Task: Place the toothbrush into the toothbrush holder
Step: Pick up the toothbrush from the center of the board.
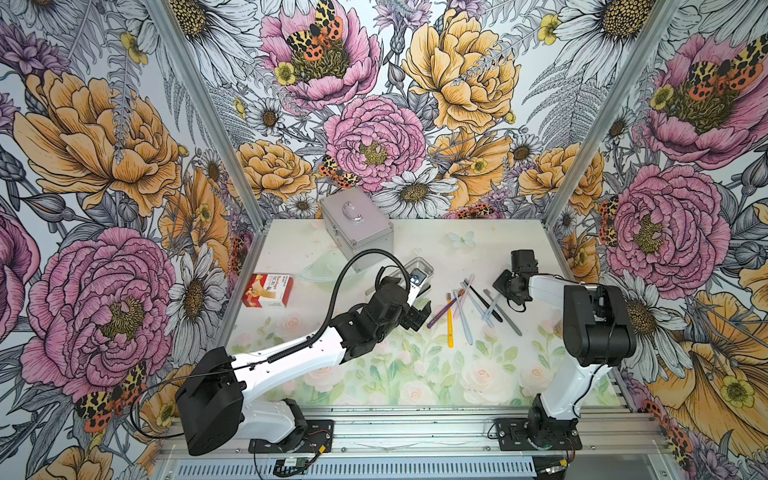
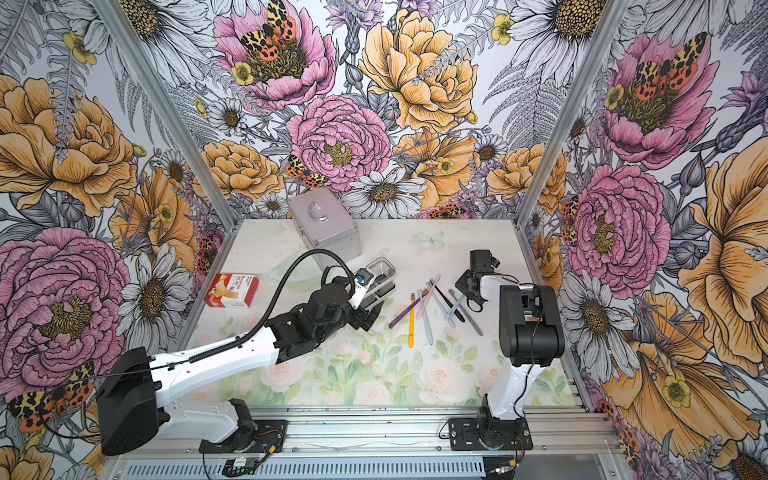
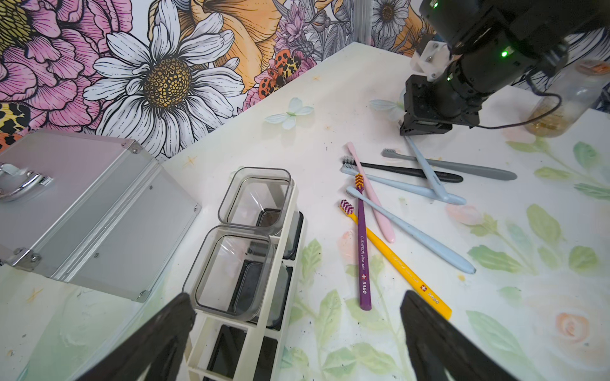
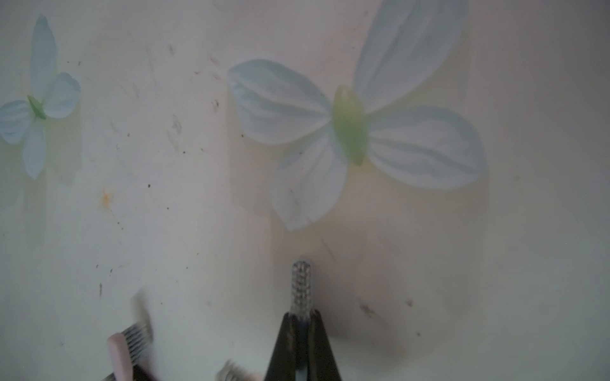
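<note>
Your light-blue toothbrush lies among the other toothbrushes right of centre. Your right gripper is clamped tight on its neck. The toothbrush holder stands just left of them, where your left gripper hovers, spread wide and empty.

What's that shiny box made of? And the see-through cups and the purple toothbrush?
Box: looks like metal, probably aluminium; brushed silver panels, ribbed edging, rivets, shiny chrome handle.
Cups: clear hard plastic, likely, though glass can't be ruled out; you see the dark base through the glossy walls.
Purple toothbrush: smooth glossy plastic handle with printed lettering; striped bristles look like soft nylon.
</note>
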Available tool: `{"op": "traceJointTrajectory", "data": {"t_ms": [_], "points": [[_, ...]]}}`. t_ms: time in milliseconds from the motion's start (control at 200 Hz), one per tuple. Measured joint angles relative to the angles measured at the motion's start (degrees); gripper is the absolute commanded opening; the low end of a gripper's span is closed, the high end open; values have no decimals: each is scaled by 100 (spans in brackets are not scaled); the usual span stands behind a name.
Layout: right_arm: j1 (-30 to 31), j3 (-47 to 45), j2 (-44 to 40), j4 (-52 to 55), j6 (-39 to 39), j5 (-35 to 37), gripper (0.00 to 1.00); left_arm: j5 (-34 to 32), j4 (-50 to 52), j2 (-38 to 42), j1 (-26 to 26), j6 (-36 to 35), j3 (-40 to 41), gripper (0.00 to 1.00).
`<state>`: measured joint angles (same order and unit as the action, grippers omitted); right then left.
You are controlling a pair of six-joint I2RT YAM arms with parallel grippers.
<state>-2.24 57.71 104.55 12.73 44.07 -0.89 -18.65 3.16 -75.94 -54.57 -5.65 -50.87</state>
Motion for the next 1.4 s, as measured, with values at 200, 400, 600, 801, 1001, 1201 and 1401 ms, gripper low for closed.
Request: {"op": "traceJointTrajectory", "data": {"t_ms": [200,400,600,801,1001,1201,1401], "points": [[122,-31,-140,116,-214,-138,0,466,76,-234,11,173,-363,99],[389,-203,-1043,247,-413,-398,0,1158,208,-874,44,503,-1158,99],[603,-457,-2140,227,-479,-531,0,1967,345,-1705,114,935,-1810,98],[673,-610,-2887,271,-466,-645,0,2826,437,-2398,122,1338,-2374,98],[682,-726,-3425,273,-317,-793,0,3346,417,-2824,118,1663,-2826,89],[717,-973,-3864,313,-160,-872,0,3842,184,-3541,111,1945,-3399,84],[715,-992,-4103,332,-146,-942,0,4216,98,-4074,94,2162,-3860,64]]}}
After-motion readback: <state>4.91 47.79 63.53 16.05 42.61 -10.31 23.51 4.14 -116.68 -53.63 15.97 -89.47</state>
